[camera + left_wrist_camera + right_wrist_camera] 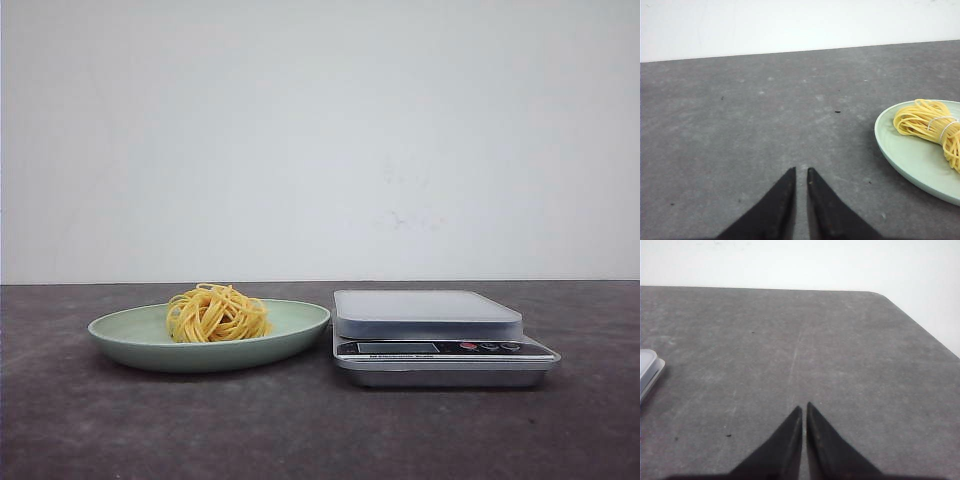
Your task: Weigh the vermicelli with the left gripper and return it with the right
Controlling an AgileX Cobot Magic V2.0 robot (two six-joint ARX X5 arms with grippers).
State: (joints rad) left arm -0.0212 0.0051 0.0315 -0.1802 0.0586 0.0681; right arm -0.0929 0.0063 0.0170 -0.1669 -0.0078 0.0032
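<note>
Vermicelli on the plate, scale bare, both pincers clenched.

We see the vermicelli [217, 313] coiled in the green plate [300, 325] at nine o'clock of the scale [440, 335]. Left pincer [801, 171] and right pincer [804, 406] hover over the table [320, 430], clenched on nothing. The coil seems tied, though blurred; a shallow pinch could shed strands between plate and scale.

- My views are bright and evenly lit, perhaps from overhead.
- The plate [140, 338] and scale [440, 340] throw only soft shadows onto the table [300, 430].
- The wall [320, 130] looks washed out.
- My fingertips [785, 200] appear slightly blurred.
</note>
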